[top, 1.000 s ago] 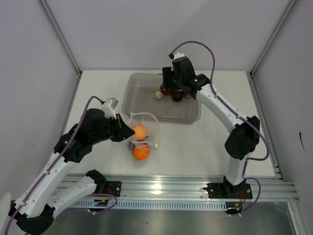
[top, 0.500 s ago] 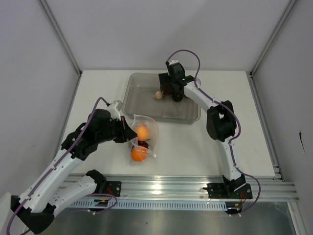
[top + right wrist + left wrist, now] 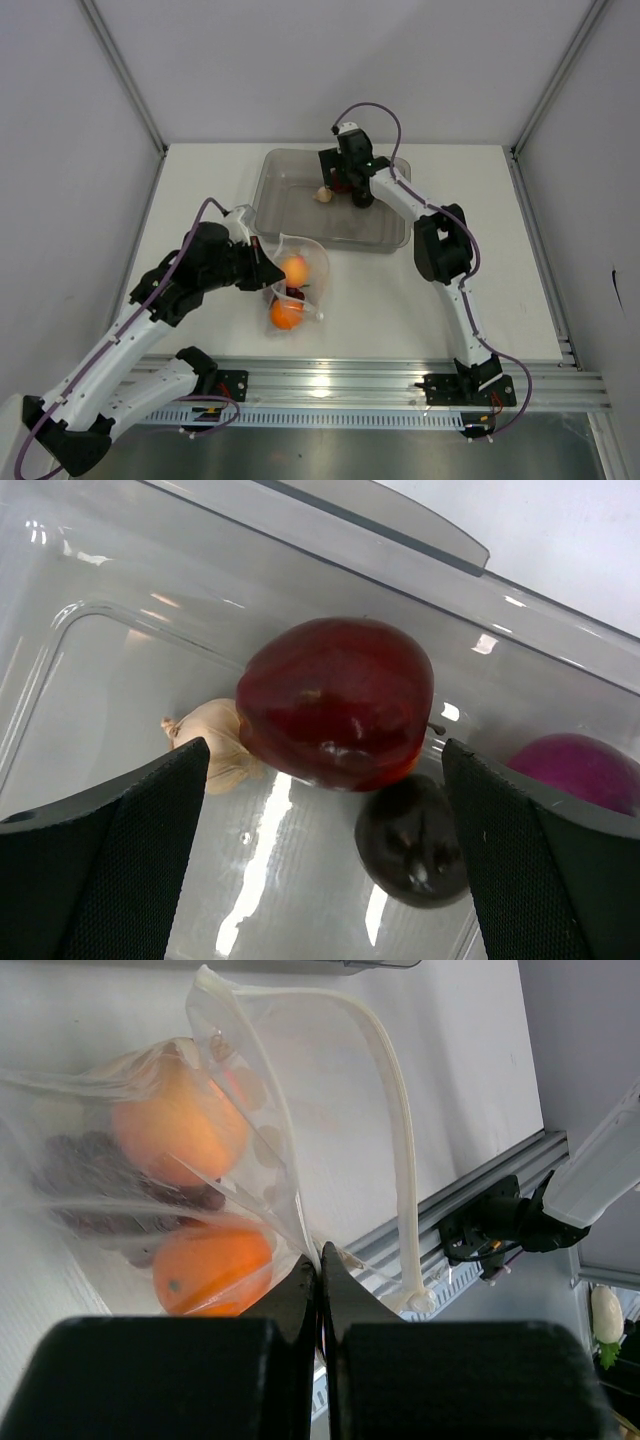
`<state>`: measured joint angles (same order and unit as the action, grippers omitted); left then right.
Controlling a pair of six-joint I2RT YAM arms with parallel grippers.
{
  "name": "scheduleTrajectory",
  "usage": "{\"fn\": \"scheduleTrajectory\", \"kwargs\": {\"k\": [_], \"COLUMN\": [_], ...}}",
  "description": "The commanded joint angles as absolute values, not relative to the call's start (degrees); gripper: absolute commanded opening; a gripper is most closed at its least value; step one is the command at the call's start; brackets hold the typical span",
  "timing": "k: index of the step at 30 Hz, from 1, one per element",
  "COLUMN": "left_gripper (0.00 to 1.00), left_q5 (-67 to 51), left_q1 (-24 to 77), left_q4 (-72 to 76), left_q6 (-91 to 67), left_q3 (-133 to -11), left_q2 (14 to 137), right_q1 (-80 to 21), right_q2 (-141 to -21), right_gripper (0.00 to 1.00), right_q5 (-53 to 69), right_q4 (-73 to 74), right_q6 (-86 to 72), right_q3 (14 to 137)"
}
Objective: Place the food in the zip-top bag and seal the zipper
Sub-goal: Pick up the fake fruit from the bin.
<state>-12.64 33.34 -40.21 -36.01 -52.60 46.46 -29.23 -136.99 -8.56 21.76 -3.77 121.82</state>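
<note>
Clamped in left gripper [image 3: 320, 1275]: crinkly clear zip-top bag [image 3: 250, 1100]. Straddled by wide-spread right gripper [image 3: 325, 750]: glossy dark red fruit [image 3: 335, 700] in translucent grey tray [image 3: 90, 570]. White table [image 3: 400, 290], pale walls [image 3: 300, 70].

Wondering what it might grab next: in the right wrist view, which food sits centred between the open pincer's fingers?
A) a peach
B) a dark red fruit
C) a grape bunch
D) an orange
B: the dark red fruit, in the tray, is framed by the right pincer.
</note>
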Motion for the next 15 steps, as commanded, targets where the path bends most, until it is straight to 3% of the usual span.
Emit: {"fn": "scheduleTrajectory", "kwargs": {"k": [1, 15], "left_gripper": [0.01, 0.01], "left_q5": [-13.89, -13.80], "left_q1": [32.96, 33.05], "left_q4": [-38.23, -38.58], "left_q6": [-36.56, -36.56], "left_q3": [-52.03, -51.42], "left_q2": [46.23, 46.14], "right_q1": [-28.92, -28.65], "right_q2": [-139.30, -145.55], "right_gripper": [0.99, 0.97], "right_q5": [-8.70, -9.41], "right_q4": [19.60, 19.34], "right_q6": [-2.46, -3.34], "right_q3": [125.59, 130.61]}}
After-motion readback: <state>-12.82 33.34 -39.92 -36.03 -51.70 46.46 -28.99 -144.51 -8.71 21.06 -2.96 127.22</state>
